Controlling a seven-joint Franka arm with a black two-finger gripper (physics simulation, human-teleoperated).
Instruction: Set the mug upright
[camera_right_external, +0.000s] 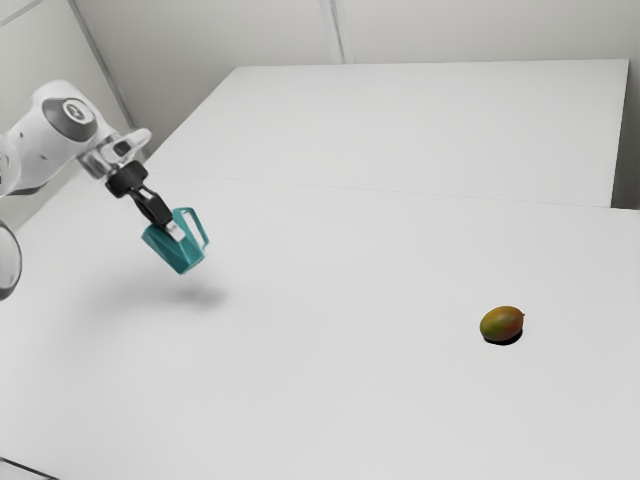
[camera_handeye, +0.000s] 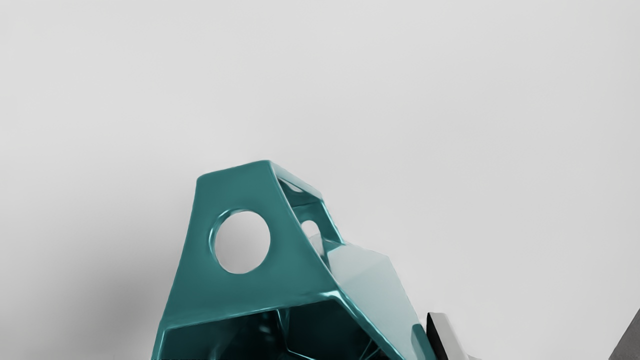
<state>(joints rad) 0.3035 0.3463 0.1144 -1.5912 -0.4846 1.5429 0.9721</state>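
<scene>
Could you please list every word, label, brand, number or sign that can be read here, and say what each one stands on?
No text can be read.
White robot arm's round grey joint cap: one small mark, too small to make out.
Teal faceted mug with a handle: no lettering seen on the sides in view.
Green-and-reddish oval mango: no sticker or label seen.

A mango (camera_right_external: 502, 323) lies on the white table (camera_right_external: 350, 400)
</scene>
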